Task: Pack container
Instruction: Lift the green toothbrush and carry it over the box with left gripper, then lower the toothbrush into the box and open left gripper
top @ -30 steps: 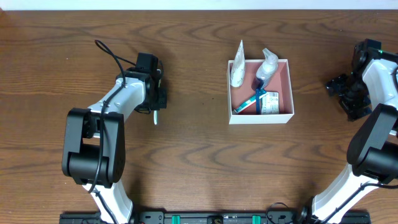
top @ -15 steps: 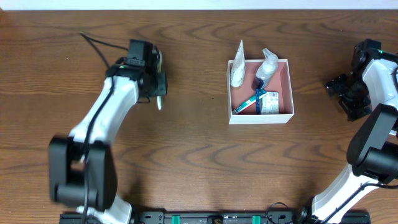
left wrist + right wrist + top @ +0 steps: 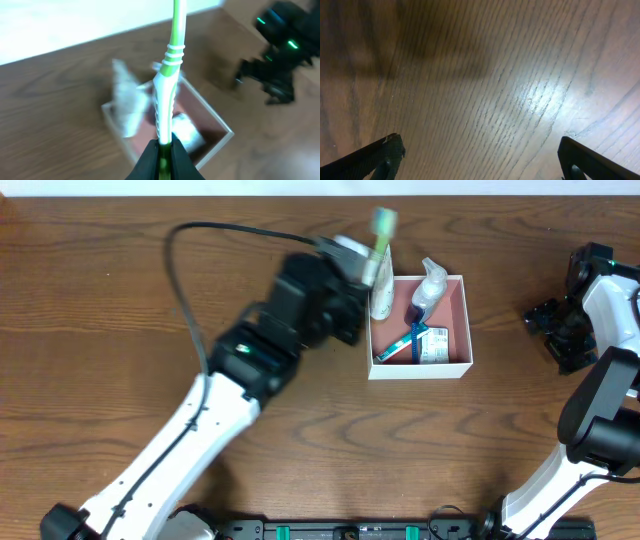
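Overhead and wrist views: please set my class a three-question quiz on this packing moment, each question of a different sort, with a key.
1. True or false: the left gripper is shut on the green toothbrush.
2. Which describes the right gripper?
A. Open over the table, apart from the container
B. Shut on a spray bottle
C. Reaching into the box
3. Fill in: the blue toothbrush lies ____ the container.

Key: 1 true; 2 A; 3 inside.
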Robot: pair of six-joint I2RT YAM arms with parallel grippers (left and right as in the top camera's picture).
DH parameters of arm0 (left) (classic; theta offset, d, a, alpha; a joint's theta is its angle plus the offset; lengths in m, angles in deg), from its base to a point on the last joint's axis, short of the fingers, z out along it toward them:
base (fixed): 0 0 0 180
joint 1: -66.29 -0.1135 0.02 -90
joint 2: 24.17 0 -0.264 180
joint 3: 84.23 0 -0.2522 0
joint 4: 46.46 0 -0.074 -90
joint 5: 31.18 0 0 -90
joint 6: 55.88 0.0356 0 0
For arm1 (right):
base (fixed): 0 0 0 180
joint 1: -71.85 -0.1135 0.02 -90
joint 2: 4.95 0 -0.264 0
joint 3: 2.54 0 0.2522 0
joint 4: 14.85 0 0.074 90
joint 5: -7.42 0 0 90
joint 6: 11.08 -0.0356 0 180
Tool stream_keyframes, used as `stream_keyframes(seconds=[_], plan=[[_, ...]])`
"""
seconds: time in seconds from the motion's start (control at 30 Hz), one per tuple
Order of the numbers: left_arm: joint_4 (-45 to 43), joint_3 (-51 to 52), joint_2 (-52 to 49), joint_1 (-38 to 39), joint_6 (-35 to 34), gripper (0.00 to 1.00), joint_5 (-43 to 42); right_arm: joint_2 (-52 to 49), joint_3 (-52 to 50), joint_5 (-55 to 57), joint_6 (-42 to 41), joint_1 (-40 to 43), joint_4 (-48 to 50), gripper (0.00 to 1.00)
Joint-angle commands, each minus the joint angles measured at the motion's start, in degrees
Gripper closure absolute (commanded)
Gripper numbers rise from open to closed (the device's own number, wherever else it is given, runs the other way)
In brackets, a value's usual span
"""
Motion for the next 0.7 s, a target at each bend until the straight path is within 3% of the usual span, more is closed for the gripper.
stream_keyframes(seconds=[0.0,0.37,0.67], plan=[[-1.6,-0.5,-3.9,2.4,1.6,0.94,2.6,0.9,0.0,0.6,-0.9,0.1,0.0,0.01],[-9.7,-0.5,-17.2,4.9,3.8,0.93,3.9,0.9,0.0,0.6,-0.9,0.1,0.0,0.01],[-11.0,-0.5,-20.4,4.9,3.8,0.92,5.7,0.9,0.0,0.6,-0.9,0.1,0.0,0.01]])
